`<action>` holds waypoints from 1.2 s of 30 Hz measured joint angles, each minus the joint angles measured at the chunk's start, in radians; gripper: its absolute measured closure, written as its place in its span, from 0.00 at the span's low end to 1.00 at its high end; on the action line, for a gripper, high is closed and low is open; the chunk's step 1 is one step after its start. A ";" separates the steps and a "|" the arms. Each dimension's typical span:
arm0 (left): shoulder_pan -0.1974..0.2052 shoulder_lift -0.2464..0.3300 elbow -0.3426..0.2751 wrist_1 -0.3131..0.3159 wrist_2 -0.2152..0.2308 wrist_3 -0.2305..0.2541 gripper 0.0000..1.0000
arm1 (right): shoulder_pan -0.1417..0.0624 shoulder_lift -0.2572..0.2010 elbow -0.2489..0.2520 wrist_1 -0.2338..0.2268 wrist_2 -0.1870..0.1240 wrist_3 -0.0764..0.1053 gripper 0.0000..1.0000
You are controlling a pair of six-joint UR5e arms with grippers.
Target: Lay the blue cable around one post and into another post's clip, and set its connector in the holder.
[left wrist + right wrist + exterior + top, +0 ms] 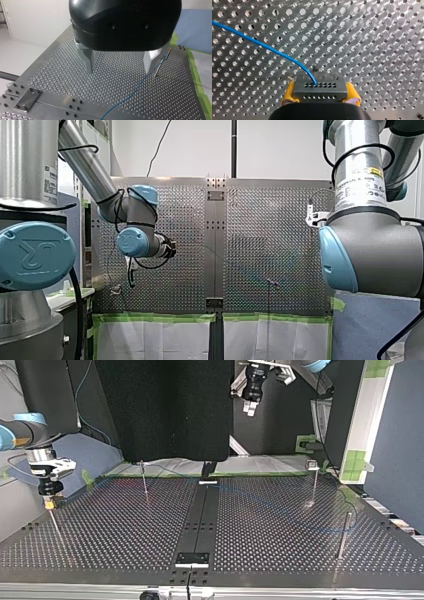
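In the right wrist view my right gripper (320, 94) has its yellow pads shut on a grey metal connector (320, 86) with rows of small holes. The blue cable (269, 47) leaves the connector and curves off over the perforated plate. At the top view's left this gripper (50, 502) hangs low, right above a thin post (55, 522). My left gripper (119, 72) is open, its metal fingers (88, 62) well above the plate, nothing between them. The cable (130, 96) runs under it towards a slim post (161, 63). In the top view it (250, 407) hangs high at the back.
Three more thin posts (144, 480) (314, 482) (344, 532) stand on the plate. The faint cable (260, 500) crosses the right half. A black centre strip (200, 520) carries a bracket (192, 558) near the front edge and another (208, 481) at the back.
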 joint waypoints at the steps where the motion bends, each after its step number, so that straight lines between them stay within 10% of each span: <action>1: 0.000 0.000 0.000 0.000 0.000 0.000 0.00 | 0.000 0.000 0.000 0.000 0.001 0.000 1.00; 4: 0.000 -0.001 0.000 0.000 -0.001 0.000 0.00 | 0.001 0.001 0.001 0.000 0.004 -0.004 1.00; 17: 0.003 -0.003 0.000 0.002 -0.001 0.001 0.00 | 0.005 0.001 0.000 0.005 0.025 -0.014 0.30; 36: 0.006 -0.006 0.000 0.002 0.000 0.007 0.00 | 0.007 0.003 0.001 -0.004 0.036 -0.005 0.00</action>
